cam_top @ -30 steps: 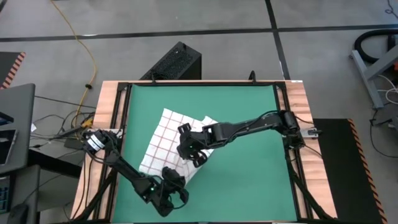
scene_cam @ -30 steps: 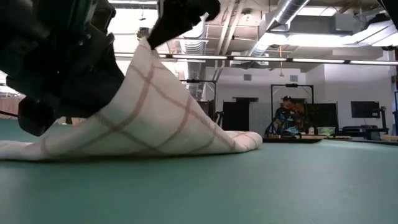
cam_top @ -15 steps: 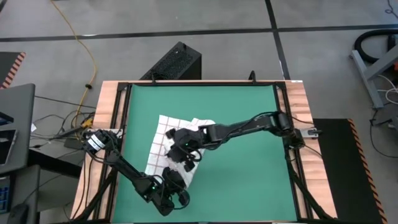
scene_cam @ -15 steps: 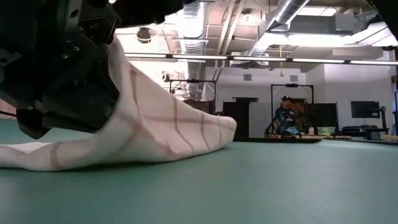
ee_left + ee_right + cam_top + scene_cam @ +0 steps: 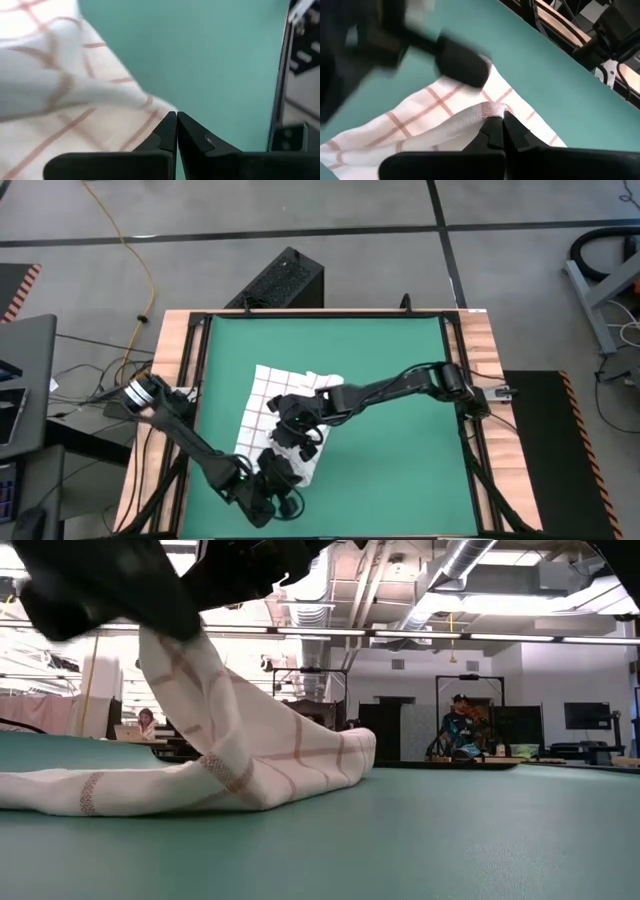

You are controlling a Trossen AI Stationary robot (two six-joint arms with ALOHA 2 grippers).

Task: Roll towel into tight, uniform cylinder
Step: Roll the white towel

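Listing from the near table edge outward:

1. Left gripper [image 5: 283, 480]: raised over the near part of the green mat [image 5: 400, 380], fingers [image 5: 167, 131] pressed together. It sits at the towel's near corner; whether cloth is pinched between the tips cannot be told.
2. Towel [image 5: 262, 405]: white, red-gridded, lying left of mat centre, long axis running near-to-far, its right side folded over.
3. Right gripper [image 5: 297, 423]: just beyond, over the towel's middle, fingers clamped on a raised fold.

Judgement: cloth lies beyond and left of both grippers; rolling likely proceeds across that way, right gripper nearer the fold.
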